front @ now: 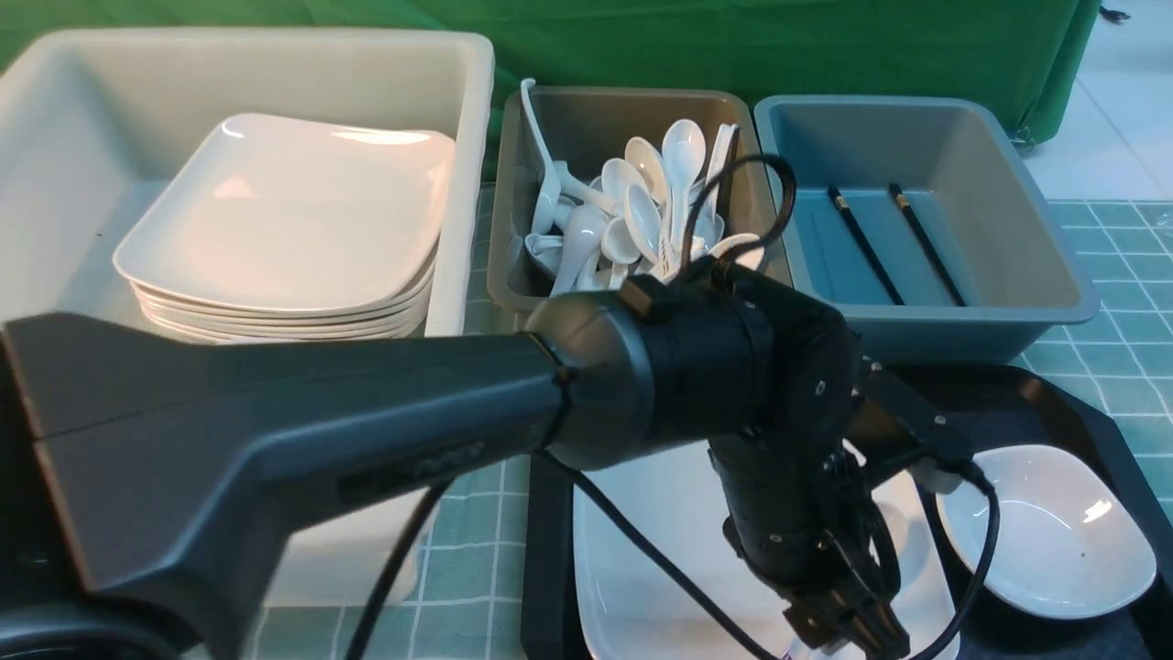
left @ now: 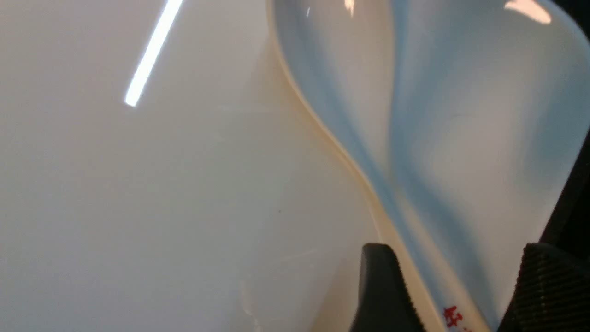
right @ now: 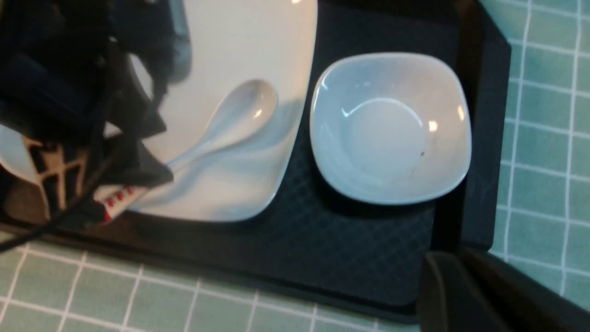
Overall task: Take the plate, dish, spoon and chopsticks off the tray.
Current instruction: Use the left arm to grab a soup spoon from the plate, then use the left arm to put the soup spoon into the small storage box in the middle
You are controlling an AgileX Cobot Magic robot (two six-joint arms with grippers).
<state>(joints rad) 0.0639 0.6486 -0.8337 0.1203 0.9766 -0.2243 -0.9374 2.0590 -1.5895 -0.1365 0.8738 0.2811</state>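
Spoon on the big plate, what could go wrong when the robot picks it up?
1. The spoon is glossy, and the left gripper straddles only its handle end, so it might slip out and drop back onto the plate.
2. The fingers are low against the plate. Pushing down could shove the plate into the dish close beside it on the tray.

Red marks (right: 117, 200) on spoon (right: 221, 129) (unreadable)
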